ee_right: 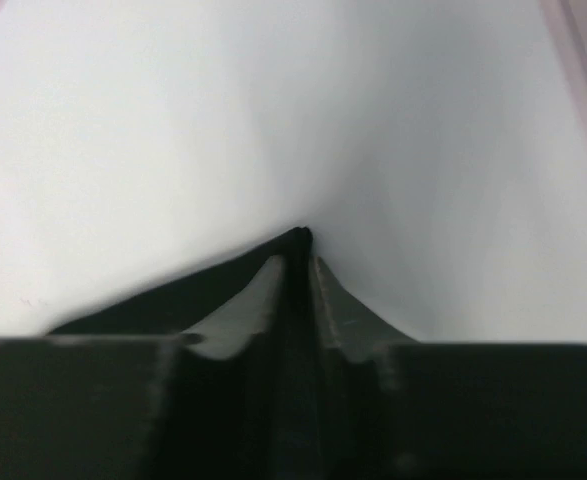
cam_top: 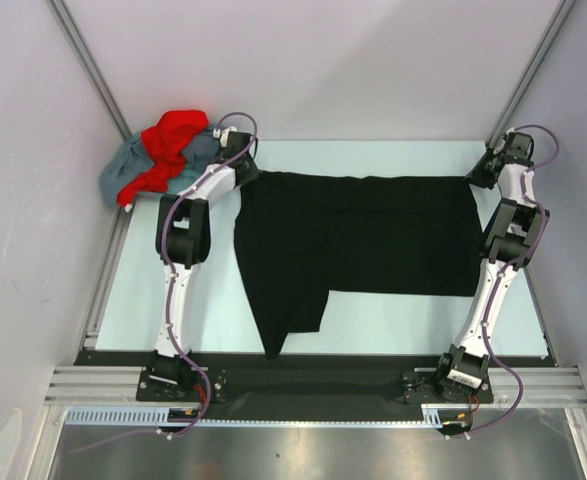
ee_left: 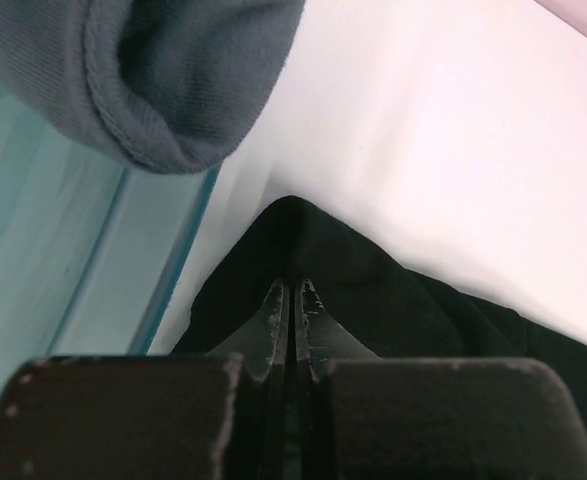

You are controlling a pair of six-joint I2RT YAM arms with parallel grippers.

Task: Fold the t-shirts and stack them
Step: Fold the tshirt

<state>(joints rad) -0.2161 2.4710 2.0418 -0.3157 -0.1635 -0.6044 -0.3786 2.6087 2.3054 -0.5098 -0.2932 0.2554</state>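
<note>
**Pale surface, black shirt pinched at both far corners**

Pale blue-green surface (cam_top: 403,315) fills the floor of a booth with white walls (cam_top: 323,60). From above we see the black shirt (cam_top: 363,240) spread across its middle. Most of the cloth lies flat as a wide band running from 9 to 3 o'clock. A narrower flap trails toward 7 o'clock, and its tip reaches the near edge.

At 10 o'clock, in the far left corner, we find the red shirt (cam_top: 173,138) crumpled on top of the grey-blue shirt (cam_top: 121,178). Both sit unfolded in a loose heap against the left wall, just beside the left arm's wrist and apart from the black shirt.

The left fingers (ee_left: 293,300) are at the black shirt's 11 o'clock corner. Through the left wrist camera we see them pressed together with hardly a slit between them. Black cloth rises to a peak at their tips, so we read this as a pinch on the shirt's edge. A rolled hem of the grey-blue shirt fills that view at 11 o'clock, clear of the fingers.

The right fingers (ee_right: 298,265) are at the 1 o'clock corner. In the right wrist view we see them nearly closed, with a thin dark fold of the black shirt caught between them and coming to a point at their tips against the pale surface.
</note>
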